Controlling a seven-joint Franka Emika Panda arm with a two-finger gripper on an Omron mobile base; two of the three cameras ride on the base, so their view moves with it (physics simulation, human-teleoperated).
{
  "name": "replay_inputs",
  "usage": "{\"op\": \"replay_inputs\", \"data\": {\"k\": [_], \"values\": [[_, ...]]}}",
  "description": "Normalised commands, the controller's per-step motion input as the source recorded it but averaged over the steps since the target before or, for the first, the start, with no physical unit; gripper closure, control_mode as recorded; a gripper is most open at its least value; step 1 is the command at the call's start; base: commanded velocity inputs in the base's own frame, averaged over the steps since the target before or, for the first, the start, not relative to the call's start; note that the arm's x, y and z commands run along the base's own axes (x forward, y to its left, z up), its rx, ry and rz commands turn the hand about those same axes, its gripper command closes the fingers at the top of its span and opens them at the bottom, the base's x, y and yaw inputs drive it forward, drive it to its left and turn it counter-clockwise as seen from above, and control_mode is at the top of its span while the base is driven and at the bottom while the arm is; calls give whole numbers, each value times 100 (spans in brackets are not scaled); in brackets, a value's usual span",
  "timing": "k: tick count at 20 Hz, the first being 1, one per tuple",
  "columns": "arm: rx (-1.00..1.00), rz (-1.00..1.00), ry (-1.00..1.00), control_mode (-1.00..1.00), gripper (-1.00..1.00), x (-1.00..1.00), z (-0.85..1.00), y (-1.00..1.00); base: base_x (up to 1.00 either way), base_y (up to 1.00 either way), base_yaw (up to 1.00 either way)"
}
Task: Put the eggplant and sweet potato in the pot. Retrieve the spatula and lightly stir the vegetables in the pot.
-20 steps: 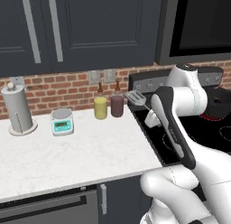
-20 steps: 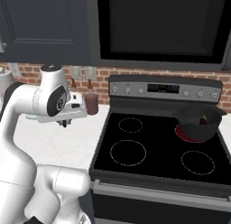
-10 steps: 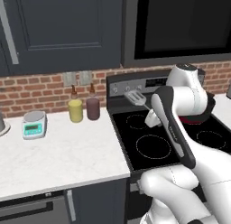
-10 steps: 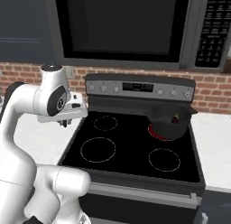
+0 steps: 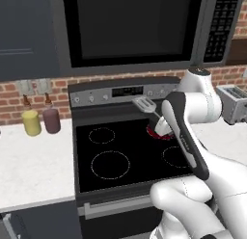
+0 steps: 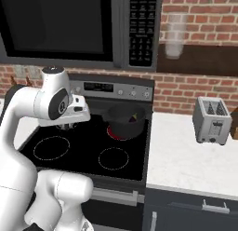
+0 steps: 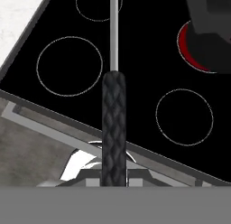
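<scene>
My gripper [image 7: 113, 173] is shut on the black handle of the spatula [image 7: 113, 123], whose silver shaft runs up the hand view over the stove. In the left base view the spatula's slotted silver head [image 5: 144, 104] sticks out up and to the left of the hand, above the back of the cooktop. The dark pot [image 6: 124, 119] stands on the glowing red back-right burner [image 6: 116, 132], to the right of the gripper [image 6: 68, 126] and apart from it. Small coloured bits show inside the pot. They are too small for me to tell eggplant from sweet potato.
The black cooktop [image 5: 120, 151] has several burner rings. A yellow jar [image 5: 31, 122] and a maroon jar [image 5: 50, 120] stand on the counter left of it. A toaster [image 6: 211, 119] sits on the white counter [image 6: 186, 155] to the right. A microwave [image 6: 69, 25] hangs above.
The whole picture has shifted, so the base has driven to the right, from the counter to in front of the stove. The gripper keeps the spatula in the same hold.
</scene>
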Motion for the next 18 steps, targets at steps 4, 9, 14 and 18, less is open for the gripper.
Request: {"op": "replay_inputs", "data": {"k": [4,9,14,18], "values": [[0,0,0,100,100,0,0,0,25,-99,-2],[0,0,0,100,100,0,0,0,36,-71,-2],[0,0,0,100,100,0,0,0,51,-4,0],[0,0,0,100,100,0,0,0,38,19,0]]}}
